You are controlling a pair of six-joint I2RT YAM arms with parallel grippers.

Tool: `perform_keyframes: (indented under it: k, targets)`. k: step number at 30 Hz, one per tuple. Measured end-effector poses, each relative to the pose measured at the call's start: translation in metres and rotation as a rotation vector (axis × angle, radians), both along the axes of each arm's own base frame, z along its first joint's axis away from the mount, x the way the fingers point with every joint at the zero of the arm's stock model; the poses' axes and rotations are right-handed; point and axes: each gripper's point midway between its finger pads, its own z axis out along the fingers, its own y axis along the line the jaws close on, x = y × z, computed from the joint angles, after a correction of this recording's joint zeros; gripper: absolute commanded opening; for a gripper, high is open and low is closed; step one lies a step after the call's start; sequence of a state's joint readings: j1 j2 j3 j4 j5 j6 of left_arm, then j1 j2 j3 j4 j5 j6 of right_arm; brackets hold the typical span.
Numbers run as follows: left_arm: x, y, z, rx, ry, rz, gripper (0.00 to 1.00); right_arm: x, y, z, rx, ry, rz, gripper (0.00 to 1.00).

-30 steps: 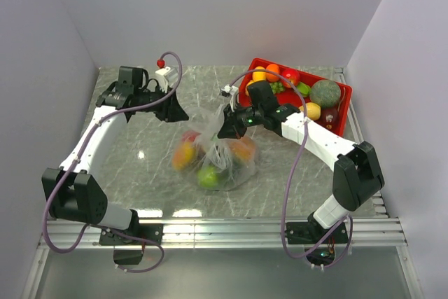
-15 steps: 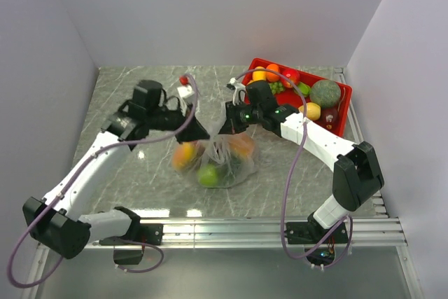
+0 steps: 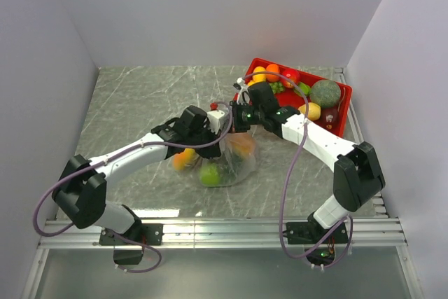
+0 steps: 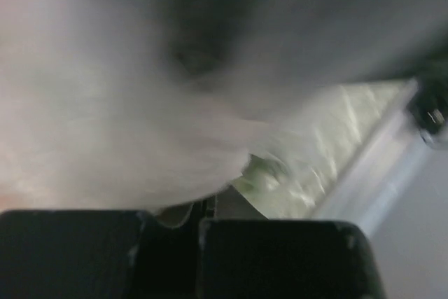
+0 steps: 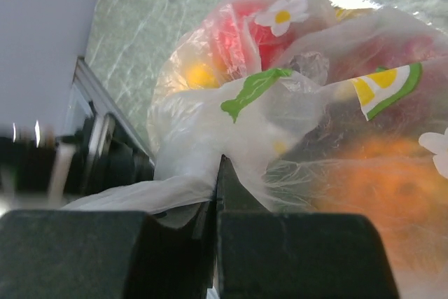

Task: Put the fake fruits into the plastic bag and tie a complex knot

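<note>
The plastic bag (image 3: 222,157) lies mid-table with fake fruits inside: an orange one (image 3: 183,160), a green one (image 3: 208,174) and another orange one (image 3: 243,145). My right gripper (image 3: 233,120) is shut on the bag's bunched neck; in the right wrist view its fingers (image 5: 217,204) pinch whitish film (image 5: 185,169) below the printed bag (image 5: 301,96). My left gripper (image 3: 212,129) is right beside it at the bag's top. The left wrist view is blurred: shut fingers (image 4: 203,218) with whitish film (image 4: 140,138) pressed against them. I cannot tell whether a knot is tied.
The red tray (image 3: 344,107) stands at the back right behind my right arm, holding more fruits, among them a round green one (image 3: 325,93) and orange ones (image 3: 266,73). Walls close in the table on the left, back and right.
My left arm has swung from just behind and left of the bag rightward to the bag's top, next to the right gripper. The right gripper has barely moved, still holding the neck.
</note>
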State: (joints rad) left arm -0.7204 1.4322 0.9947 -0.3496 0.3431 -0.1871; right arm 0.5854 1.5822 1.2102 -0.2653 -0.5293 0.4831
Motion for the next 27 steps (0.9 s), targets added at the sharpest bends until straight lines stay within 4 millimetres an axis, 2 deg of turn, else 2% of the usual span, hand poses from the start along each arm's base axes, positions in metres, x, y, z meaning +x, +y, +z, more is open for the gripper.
perform_keyframes:
  k: [4, 10, 15, 18, 20, 23, 24, 27]
  targets:
    - [0.025, 0.011, -0.009, 0.038, -0.020, 0.125, 0.00, -0.005, -0.005, -0.002, 0.018, 0.005, -0.016, 0.00]
    - [0.047, 0.020, -0.011, 0.024, -0.020, 0.218, 0.00, -0.010, 0.000, 0.003, 0.070, 0.009, -0.010, 0.00]
    - [0.064, 0.030, -0.006, -0.048, 0.017, 0.294, 0.00, -0.018, 0.015, 0.010, 0.117, 0.014, 0.007, 0.00]
    - [0.076, 0.038, 0.000, -0.111, 0.043, 0.333, 0.00, -0.029, 0.026, 0.012, 0.147, 0.035, 0.034, 0.00]
    - [0.077, 0.037, 0.004, -0.162, 0.065, 0.336, 0.00, -0.038, 0.035, 0.011, 0.163, 0.054, 0.068, 0.00]
    - [0.067, 0.030, 0.008, -0.224, 0.095, 0.304, 0.00, -0.048, 0.042, 0.007, 0.167, 0.088, 0.111, 0.20]
    - [0.063, 0.028, 0.010, -0.241, 0.105, 0.289, 0.00, -0.052, 0.042, 0.006, 0.163, 0.095, 0.129, 0.40]
    - [0.058, 0.022, 0.014, -0.278, 0.118, 0.252, 0.00, -0.054, 0.036, 0.007, 0.139, 0.081, 0.170, 0.56]
